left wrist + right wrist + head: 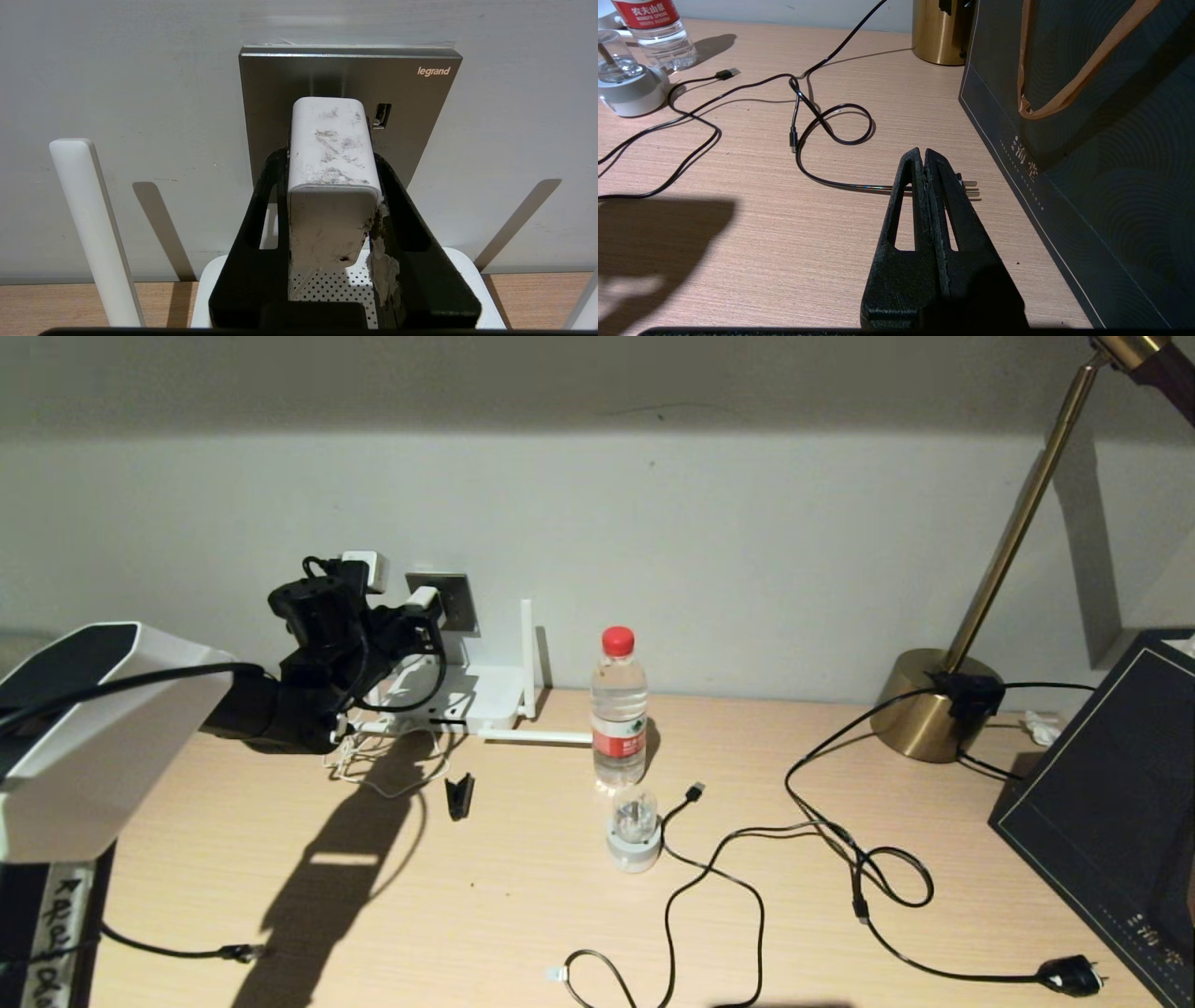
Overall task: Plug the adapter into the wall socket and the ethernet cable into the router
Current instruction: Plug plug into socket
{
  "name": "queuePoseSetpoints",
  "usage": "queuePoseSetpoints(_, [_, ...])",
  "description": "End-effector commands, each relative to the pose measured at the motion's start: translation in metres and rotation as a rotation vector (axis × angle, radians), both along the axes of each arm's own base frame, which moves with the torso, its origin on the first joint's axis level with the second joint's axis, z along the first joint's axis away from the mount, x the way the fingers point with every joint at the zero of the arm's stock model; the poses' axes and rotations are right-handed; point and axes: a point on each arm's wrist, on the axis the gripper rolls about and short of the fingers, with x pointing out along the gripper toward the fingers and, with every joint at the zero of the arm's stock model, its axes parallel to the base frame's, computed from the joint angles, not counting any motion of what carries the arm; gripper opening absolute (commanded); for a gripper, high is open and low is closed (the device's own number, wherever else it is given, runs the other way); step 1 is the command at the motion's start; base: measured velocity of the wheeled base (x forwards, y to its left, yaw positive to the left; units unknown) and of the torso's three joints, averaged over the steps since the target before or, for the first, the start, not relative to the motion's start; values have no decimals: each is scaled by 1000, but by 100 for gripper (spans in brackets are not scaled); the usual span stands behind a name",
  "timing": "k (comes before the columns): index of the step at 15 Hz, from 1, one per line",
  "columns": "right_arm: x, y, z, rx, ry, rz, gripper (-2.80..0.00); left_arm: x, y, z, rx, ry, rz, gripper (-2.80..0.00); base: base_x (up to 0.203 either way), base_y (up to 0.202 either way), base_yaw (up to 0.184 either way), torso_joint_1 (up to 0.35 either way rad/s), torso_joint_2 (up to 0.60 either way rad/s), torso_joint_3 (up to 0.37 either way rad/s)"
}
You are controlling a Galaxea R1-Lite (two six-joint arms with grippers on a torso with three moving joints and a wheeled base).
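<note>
Left gripper (329, 186), fingers clamped on the flanks of the adapter (331, 154), its nose against the wall socket (420, 107) above the router (467, 695); the block looks light, rigid and smooth, best pinched mid-body. Ethernet cable (177, 950) lies on the tabletop (467, 896). Right gripper (927, 161), fingers together, idle

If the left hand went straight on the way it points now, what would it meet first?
The wall socket. The left hand is clamped on the adapter, whose front end is at the plate or very nearly so; whether the pins are already in, the pictures do not show.
</note>
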Motion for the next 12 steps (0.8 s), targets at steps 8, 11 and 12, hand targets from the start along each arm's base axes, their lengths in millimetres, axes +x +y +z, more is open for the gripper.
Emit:
queuePoseSetpoints(8, [1,0,-3,-1,10,1,-280,-1,0,4,1,4,1,-280,0,0,0,0,0,0])
queuePoseSetpoints(11, [1,0,-3,-1,10,1,-280,0,0,3,-1,7,-1,-280,0,0,0,0,0,0])
queuePoseSetpoints(12, [1,0,-3,-1,10,1,-280,0,0,4,-1,5,1,-280,0,0,0,0,0,0])
